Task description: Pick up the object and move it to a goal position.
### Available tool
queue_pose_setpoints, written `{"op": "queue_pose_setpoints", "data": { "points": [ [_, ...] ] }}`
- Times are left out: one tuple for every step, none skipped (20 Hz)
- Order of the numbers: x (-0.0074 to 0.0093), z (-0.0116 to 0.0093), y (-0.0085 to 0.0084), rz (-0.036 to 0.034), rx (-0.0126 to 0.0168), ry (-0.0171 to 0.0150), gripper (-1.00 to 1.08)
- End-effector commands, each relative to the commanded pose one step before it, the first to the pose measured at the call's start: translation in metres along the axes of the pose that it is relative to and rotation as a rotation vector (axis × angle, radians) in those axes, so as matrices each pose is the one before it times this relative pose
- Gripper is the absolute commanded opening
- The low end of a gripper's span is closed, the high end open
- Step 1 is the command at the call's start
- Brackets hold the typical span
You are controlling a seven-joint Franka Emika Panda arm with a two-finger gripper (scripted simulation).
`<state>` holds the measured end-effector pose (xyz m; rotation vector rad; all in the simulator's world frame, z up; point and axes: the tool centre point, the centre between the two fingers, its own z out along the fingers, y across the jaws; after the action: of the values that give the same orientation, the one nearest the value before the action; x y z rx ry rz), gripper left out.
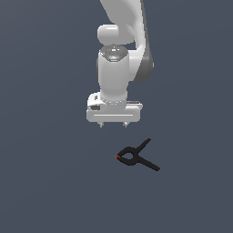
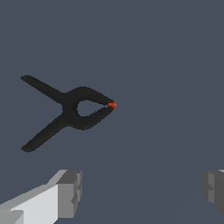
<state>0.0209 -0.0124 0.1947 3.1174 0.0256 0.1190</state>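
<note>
A: How does the gripper (image 1: 113,124) stand now?

B: It points straight down and its two fingers (image 2: 70,193) are spread wide, with nothing between them. I think this width is chosen because the spring clamp (image 1: 136,156) is narrower than the opening, so it can pass in easily.

A: And where is the clamp?

B: It lies flat on the dark grey floor (image 1: 45,182), apart from the gripper, not under it. In the exterior view it is lower in the picture and a little toward that view's right. In the wrist view it shows beyond the fingers, off to the side of one of them, not in the gap.

A: How does it lie?

B: The two thin handles (image 2: 41,111) splay to one side, and the looped jaw with the small red tip (image 2: 112,105) points to the other side.

A: So the pick is not begun?

B: In my judgement no. The hand must first come over the clamp, probably near the pivot where the body is compact, and then go down.
</note>
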Motion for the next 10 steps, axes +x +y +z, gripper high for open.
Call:
{"op": "queue_pose_setpoints", "data": {
  "points": [
    [0.0, 0.0, 0.00001, 0.0, 0.0, 0.0, 0.28],
    [-0.00019, 0.00036, -0.00027, 0.00018, 0.00032, -0.0009, 0.28],
    [-0.00058, 0.00092, -0.00076, 0.00058, 0.00089, -0.00245, 0.28],
    [-0.00096, 0.00151, -0.00121, 0.00106, 0.00145, -0.00404, 0.28],
    [-0.0013, 0.00201, -0.00154, 0.00174, 0.00191, -0.00544, 0.28],
    [-0.00112, 0.00159, -0.00116, 0.00188, 0.00153, -0.00446, 0.28],
    [-0.00074, 0.00089, -0.00061, 0.00167, 0.0009, -0.00272, 0.28],
    [-0.00033, 0.00019, -0.00017, 0.00103, 0.00027, -0.00087, 0.28],
    [0.00016, -0.0002, 0.00017, -0.00028, -0.0002, 0.0006, 0.28],
    [0.00042, 0.00001, -0.00004, -0.00205, -0.00018, 0.00073, 0.28]
  ]
}}
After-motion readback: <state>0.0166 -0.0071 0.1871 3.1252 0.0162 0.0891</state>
